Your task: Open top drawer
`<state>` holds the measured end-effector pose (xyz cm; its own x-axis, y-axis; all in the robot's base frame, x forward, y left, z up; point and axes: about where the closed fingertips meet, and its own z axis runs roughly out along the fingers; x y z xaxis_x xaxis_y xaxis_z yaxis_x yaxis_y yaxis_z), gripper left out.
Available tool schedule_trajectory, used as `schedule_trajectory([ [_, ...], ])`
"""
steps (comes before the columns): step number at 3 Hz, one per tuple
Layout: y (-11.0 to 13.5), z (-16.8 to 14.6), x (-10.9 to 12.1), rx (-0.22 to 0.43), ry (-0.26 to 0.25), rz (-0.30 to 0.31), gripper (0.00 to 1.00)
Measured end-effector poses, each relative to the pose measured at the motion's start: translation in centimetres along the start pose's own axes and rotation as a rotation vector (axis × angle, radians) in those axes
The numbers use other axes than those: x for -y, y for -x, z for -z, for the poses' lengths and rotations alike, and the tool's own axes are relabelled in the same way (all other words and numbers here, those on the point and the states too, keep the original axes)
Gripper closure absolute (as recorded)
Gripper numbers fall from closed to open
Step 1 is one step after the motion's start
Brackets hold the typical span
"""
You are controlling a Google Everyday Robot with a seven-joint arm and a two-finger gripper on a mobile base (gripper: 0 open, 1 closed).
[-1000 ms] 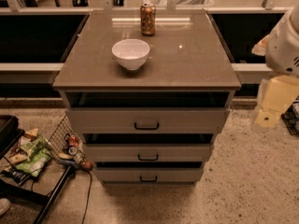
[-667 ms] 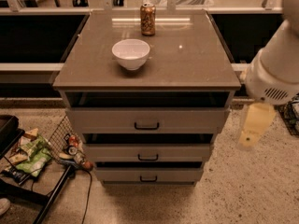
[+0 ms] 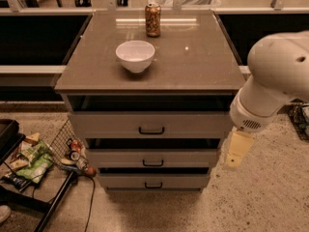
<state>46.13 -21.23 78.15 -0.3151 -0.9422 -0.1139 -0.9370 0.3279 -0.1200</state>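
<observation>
The top drawer (image 3: pixel 111 124) is the tallest of three grey fronts in the cabinet, with a small dark loop handle (image 3: pixel 151 130) at its centre. A dark gap shows between its front and the countertop (image 3: pixel 193 66). Two slimmer drawer fronts (image 3: pixel 116 157) (image 3: pixel 120 180) sit below it. My gripper (image 3: pixel 237 150) hangs as a cream piece below the white arm (image 3: pixel 275 81), just off the cabinet's right side, level with the gap under the top drawer and well right of the handle. It holds nothing I can see.
A white bowl (image 3: pixel 135 55) and a drink can (image 3: pixel 153 20) stand on the countertop. A wire basket (image 3: pixel 67 144) with snack bags (image 3: pixel 34 161) and cans sits on the floor at the left, beside a dark frame (image 3: pixel 29 202). Speckled floor lies in front.
The arm has swung left and down, so the gripper now hangs closer to the cabinet's right side and lower. The drawers, bowl and can have not moved.
</observation>
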Motion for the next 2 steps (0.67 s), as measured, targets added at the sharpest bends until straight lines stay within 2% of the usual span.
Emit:
schedule_trajectory([
  [1, 1.14, -4.11, 0.65, 0.029, 0.018, 0.010, 0.00],
  [2, 1.19, -4.15, 0.60, 0.026, 0.017, 0.015, 0.00],
])
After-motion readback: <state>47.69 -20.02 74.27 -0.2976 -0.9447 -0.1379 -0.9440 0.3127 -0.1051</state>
